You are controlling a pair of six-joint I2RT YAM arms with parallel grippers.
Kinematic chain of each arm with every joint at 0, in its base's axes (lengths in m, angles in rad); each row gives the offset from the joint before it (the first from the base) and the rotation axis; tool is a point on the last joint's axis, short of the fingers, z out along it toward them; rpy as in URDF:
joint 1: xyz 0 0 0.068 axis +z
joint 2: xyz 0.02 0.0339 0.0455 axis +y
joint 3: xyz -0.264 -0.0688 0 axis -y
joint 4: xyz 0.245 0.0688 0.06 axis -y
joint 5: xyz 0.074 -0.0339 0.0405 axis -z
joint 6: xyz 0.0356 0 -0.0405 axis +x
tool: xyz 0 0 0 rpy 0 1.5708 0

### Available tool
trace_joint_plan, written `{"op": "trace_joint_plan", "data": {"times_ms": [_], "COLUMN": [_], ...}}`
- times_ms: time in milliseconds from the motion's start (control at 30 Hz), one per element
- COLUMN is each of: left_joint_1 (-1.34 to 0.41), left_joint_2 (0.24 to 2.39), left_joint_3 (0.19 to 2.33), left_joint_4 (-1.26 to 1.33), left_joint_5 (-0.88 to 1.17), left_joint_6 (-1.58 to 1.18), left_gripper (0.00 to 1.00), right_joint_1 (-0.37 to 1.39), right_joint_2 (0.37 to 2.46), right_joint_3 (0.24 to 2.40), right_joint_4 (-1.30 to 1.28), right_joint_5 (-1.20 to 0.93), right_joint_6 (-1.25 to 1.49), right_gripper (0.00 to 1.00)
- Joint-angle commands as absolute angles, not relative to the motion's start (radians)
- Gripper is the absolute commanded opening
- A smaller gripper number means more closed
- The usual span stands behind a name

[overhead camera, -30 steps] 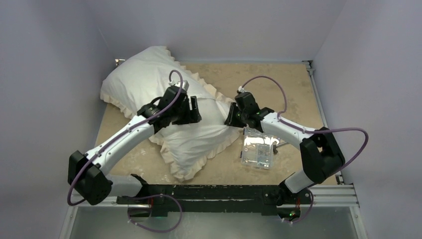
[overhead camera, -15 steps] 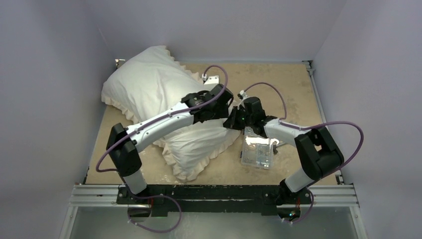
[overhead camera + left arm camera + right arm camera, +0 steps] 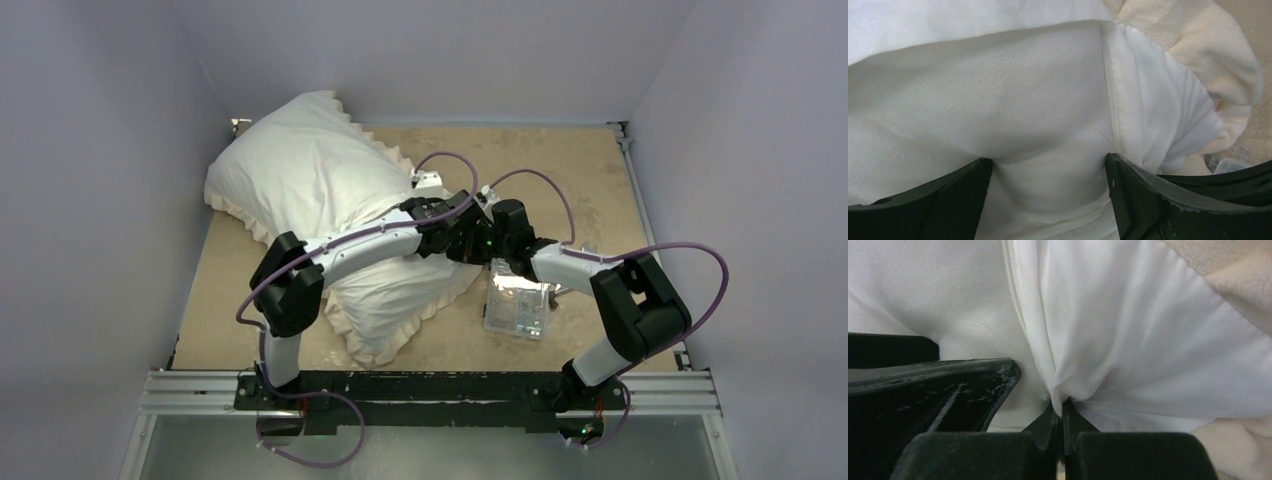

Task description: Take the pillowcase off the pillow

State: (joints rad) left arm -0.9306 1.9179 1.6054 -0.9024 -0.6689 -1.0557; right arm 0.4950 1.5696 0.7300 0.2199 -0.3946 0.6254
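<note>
The pillowcase (image 3: 300, 175) lies white back up, slanting from far left to near centre, with its cream frill (image 3: 400, 335) round the edge. My left arm reaches across it; the left gripper (image 3: 1048, 195) stands open, its fingertips (image 3: 1120, 175) pressed against a plump smooth white bulge (image 3: 1013, 110) beside a zipper seam (image 3: 1111, 100). That bulge looks like the pillow, but I cannot tell for sure. My right gripper (image 3: 1061, 412) is shut on a pinched fold of the pillowcase (image 3: 1128, 340), right of the zipper (image 3: 1015, 305). Both grippers meet at the cover's right edge (image 3: 470, 232).
A clear plastic box (image 3: 518, 305) sits on the tan table (image 3: 560, 160) just under the right forearm. Grey walls close in the left, far and right sides. A left finger (image 3: 948, 385) fills the right wrist view's lower left.
My left arm has swung right across the pillowcase to meet the right gripper, and its jaws have widened. The right gripper has shut on the fabric fold.
</note>
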Motion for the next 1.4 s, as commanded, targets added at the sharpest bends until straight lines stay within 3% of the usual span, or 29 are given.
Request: {"op": "trace_joint_plan", "data": {"times_ms": [0, 100, 167, 367, 933, 1133, 1367], "left_joint_1": [-0.905, -0.883, -0.874, -0.840, -0.618, -0.532, -0.517], "left_joint_2": [1.927, 1.929, 1.930, 1.869, 1.450, 1.324, 1.322], "left_joint_3": [1.501, 1.419, 1.380, 1.333, 1.240, 1.232, 1.326], "left_joint_4": [-0.760, -0.675, -0.638, -0.611, -0.728, -0.716, -0.603], "left_joint_5": [-0.572, -0.492, -0.458, -0.455, -0.591, -0.520, -0.301], "left_joint_6": [-1.108, -1.109, -1.097, -1.023, -0.752, -0.704, -0.668], "left_gripper": [0.83, 0.80, 0.71, 0.00, 0.00, 0.00, 0.00], "right_joint_1": [0.502, 0.501, 0.501, 0.501, 0.489, 0.482, 0.486], "right_joint_2": [1.564, 1.565, 1.561, 1.540, 1.441, 1.465, 1.463], "right_joint_3": [0.703, 0.712, 0.716, 0.746, 0.849, 0.841, 0.778], "right_joint_4": [0.163, 0.153, 0.150, 0.069, -0.191, -0.214, -0.073], "right_joint_5": [-0.428, -0.407, -0.398, -0.286, 0.122, 0.125, -0.081], "right_joint_6": [0.597, 0.605, 0.614, 0.611, 0.611, 0.609, 0.562], "right_gripper": [0.00, 0.00, 0.00, 0.00, 0.04, 0.04, 0.10]}}
